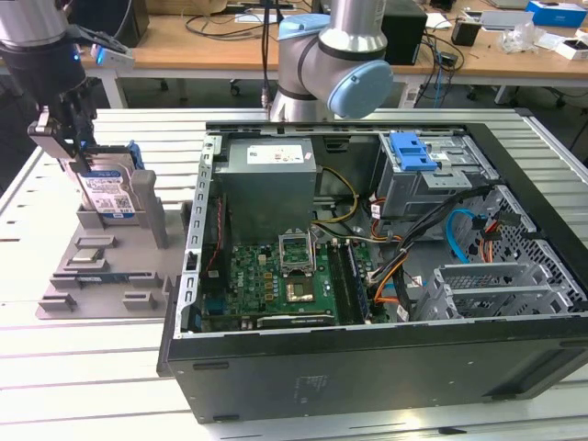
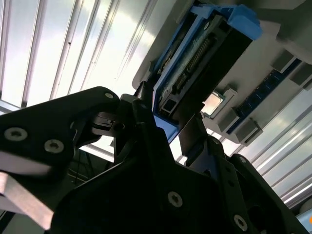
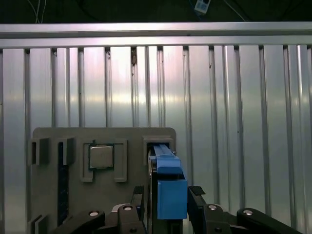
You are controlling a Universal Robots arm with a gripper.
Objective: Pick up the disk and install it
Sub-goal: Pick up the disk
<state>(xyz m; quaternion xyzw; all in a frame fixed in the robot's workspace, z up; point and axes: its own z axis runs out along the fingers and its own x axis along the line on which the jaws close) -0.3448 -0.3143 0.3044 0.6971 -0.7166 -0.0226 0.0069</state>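
Claw straddles the upright disk, seated in the grey holder beneath it; whether it is clamped cannot be told.

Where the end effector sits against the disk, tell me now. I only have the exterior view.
Observer: In the first wrist view the end effector is lined up over the disk, with the blue carrier running through its middle.
Operator: Report what sits beside the disk's slot.
Observer: A square silver chip lies in a recess of the grey fixture, apart from the disk.
Operator: Describe the disk's narrow edge.
Observer: In the second wrist view a row of connector pins shows along it.
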